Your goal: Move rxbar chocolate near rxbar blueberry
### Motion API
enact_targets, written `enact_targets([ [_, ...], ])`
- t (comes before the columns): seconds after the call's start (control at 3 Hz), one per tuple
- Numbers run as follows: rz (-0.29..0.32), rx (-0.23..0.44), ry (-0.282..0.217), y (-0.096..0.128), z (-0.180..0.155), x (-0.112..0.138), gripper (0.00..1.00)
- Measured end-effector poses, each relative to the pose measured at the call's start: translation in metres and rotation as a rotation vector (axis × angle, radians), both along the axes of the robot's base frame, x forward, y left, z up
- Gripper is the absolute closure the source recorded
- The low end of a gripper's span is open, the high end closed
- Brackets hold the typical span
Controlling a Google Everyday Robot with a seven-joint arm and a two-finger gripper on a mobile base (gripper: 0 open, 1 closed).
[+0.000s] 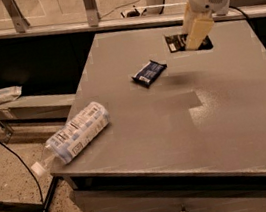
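My gripper [194,40] is at the upper right, above the far part of the grey table [175,116]. It is shut on the rxbar chocolate [177,43], a black bar with white lettering, and holds it lifted above the table. The bar sticks out to the left of the cream fingers [198,33]. The rxbar blueberry [148,72], a dark blue bar with a white patch, lies flat on the table below and to the left of the gripper, apart from the held bar.
A large clear bottle with a white-blue label [74,133] lies on its side at the table's front left corner, its cap over the edge. A rail and glass panels run behind the table. A cable and a stand are on the floor at left.
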State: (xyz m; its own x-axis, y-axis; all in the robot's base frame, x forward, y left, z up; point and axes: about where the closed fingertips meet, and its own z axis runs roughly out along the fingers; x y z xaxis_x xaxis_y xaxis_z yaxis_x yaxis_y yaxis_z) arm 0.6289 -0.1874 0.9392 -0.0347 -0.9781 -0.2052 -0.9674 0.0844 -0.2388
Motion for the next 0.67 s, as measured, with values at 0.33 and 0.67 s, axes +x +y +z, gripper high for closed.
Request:
enact_targets([
  [0.33,-0.057,0.047,-0.025,0.03,0.01,0.02,0.64],
  [0.67,-0.14,0.062,0.004,0.049,-0.007,0.035,0.41],
])
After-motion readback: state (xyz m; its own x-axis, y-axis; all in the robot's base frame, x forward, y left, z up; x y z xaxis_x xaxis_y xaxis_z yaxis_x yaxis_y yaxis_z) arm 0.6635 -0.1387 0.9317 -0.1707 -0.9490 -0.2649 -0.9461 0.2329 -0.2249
